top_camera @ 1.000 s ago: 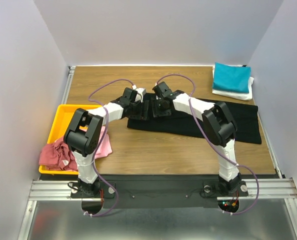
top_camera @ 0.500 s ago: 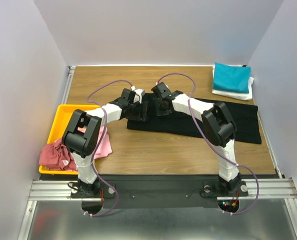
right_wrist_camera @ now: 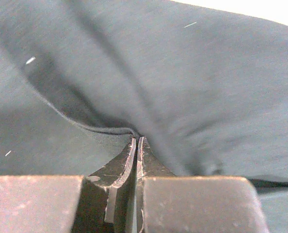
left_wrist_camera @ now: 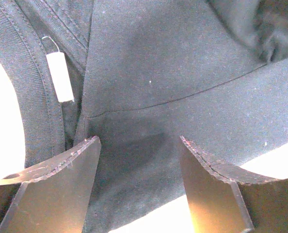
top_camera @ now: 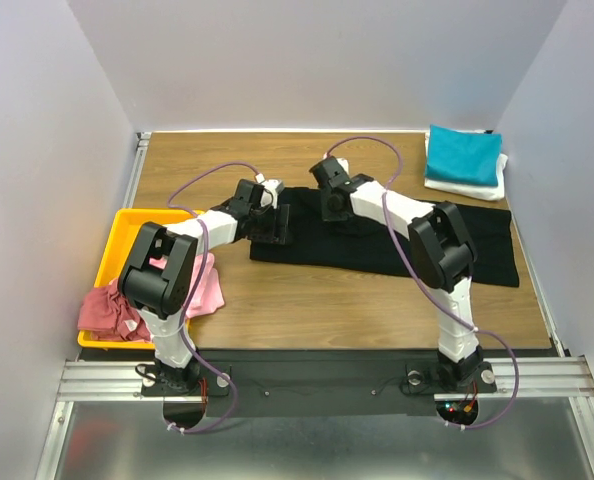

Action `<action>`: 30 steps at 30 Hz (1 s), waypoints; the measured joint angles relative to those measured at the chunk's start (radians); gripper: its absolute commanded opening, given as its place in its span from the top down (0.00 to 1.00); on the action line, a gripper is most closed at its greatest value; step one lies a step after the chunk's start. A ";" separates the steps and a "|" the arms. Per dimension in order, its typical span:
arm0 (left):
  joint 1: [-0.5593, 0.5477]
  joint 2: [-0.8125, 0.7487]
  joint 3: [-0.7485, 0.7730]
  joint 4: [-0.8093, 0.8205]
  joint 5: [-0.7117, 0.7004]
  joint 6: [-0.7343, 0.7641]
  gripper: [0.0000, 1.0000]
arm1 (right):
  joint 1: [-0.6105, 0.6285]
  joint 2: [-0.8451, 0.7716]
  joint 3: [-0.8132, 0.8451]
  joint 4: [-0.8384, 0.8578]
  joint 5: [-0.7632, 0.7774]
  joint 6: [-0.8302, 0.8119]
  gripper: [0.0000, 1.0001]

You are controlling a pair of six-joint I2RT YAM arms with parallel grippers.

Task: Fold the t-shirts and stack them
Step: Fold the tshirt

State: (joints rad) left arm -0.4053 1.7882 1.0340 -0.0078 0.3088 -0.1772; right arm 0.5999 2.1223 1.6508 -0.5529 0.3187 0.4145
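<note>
Right hand (right_wrist_camera: pixel 136 141) pinches black t-shirt (top_camera: pixel 487 250); pinched fold visible.

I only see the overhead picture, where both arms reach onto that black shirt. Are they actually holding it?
Observer: The right wrist camera shows the right jaws shut, pinching a fold of the black shirt.
Operator: And the left one?
Observer: The left jaws are open, straddling flat black cloth and closed on nothing.
Operator: Which part of the shirt is that?
Observer: It is right by the collar, where a small white tag hangs on the inside.
</note>
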 measured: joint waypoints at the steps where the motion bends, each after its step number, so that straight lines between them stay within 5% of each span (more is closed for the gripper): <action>1: 0.001 -0.001 0.000 0.000 0.001 0.001 0.22 | -0.009 0.000 0.005 -0.002 0.004 -0.001 0.96; 23: 0.008 -0.004 -0.003 -0.008 0.003 0.012 0.22 | -0.122 0.118 0.205 -0.038 0.103 -0.079 0.93; 30: 0.008 -0.010 -0.007 -0.012 -0.006 0.014 0.22 | -0.135 0.118 0.205 -0.049 0.184 -0.080 0.77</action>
State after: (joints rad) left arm -0.3969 1.7786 1.0267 -0.0200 0.3023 -0.1635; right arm 0.4648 2.2402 1.8561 -0.6022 0.5026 0.3340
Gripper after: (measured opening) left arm 0.775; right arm 0.136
